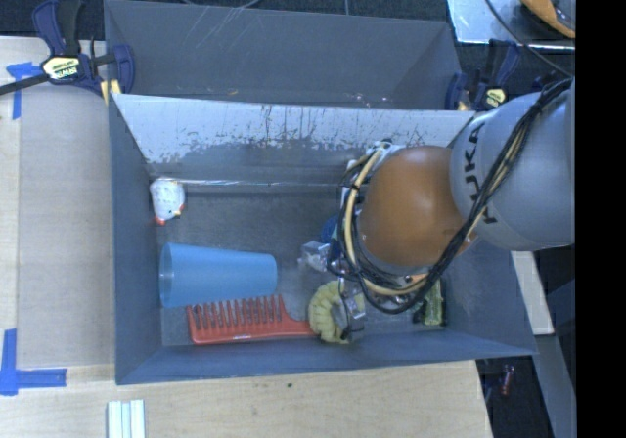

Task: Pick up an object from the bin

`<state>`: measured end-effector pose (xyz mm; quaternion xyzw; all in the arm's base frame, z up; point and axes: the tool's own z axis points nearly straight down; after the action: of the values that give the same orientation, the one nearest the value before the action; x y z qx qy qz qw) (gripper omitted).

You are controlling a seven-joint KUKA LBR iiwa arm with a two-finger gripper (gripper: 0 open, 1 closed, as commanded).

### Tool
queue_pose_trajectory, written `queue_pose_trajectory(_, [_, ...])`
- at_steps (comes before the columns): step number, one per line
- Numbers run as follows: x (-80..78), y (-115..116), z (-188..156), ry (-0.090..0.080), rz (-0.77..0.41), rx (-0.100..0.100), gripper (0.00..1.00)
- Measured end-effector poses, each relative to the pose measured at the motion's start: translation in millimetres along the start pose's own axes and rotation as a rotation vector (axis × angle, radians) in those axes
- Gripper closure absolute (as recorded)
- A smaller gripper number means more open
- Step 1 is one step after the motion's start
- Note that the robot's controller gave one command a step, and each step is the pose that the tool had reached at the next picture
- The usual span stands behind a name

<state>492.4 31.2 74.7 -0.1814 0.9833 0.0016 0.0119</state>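
Item: yellow-green lumpy object (326,319), lying against the bin's near wall, directly at the gripper (347,306). Red comb (245,319) is lying just beside the gripper toward the view's left, its end meeting the lump; blue cup (217,275) is resting on its side behind the comb. Grey bin (132,260): far wall is showing scratches. Gripper opening: cannot tell, metal parts overlapping the lump.

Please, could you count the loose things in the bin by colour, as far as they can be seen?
Blue: 1, the cup lying on its side
Red: 1, the comb
White: 1, the small round thing with an orange spot
Yellow-green: 1, the lump at the comb's end
Total: 4 clearly seen; the bits under the arm are too hidden to count.
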Motion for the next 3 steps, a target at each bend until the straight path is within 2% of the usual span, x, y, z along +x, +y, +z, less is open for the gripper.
queue_pose_trajectory(1, [-0.1, -0.3, 0.3, 0.004, 0.158, 0.001, 1.0])
queue_pose_trajectory(3, [-0.3, -0.3, -3.8, 0.002, 0.158, 0.001, 1.0])
